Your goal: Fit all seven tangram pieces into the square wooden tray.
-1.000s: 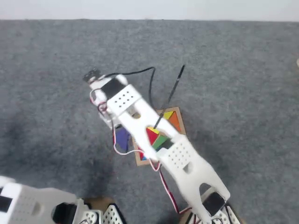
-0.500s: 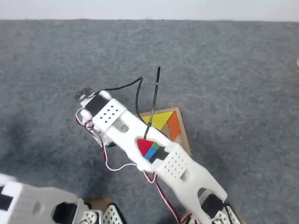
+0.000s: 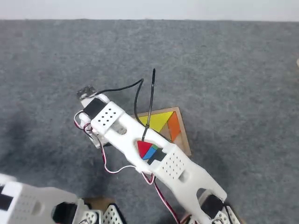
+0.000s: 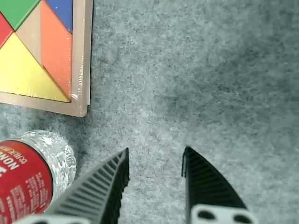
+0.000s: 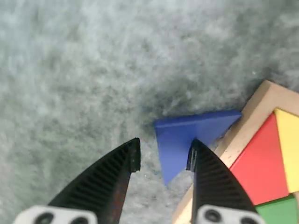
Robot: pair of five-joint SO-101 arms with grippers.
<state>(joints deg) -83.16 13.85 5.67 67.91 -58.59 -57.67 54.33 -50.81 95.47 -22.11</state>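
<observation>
Now swung leftward, right gripper (image 5: 163,151), fingers parted, hangs over blue triangle (image 5: 182,135) beside tray (image 5: 257,100), seemingly poised to grasp; left gripper (image 4: 155,156) likewise parted.

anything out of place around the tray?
Yes. A blue triangle lies on the carpet outside the tray, one tip at its rim, under the open right gripper. A red-labelled bottle sits beside a tray corner and looks unrelated to the puzzle.
</observation>
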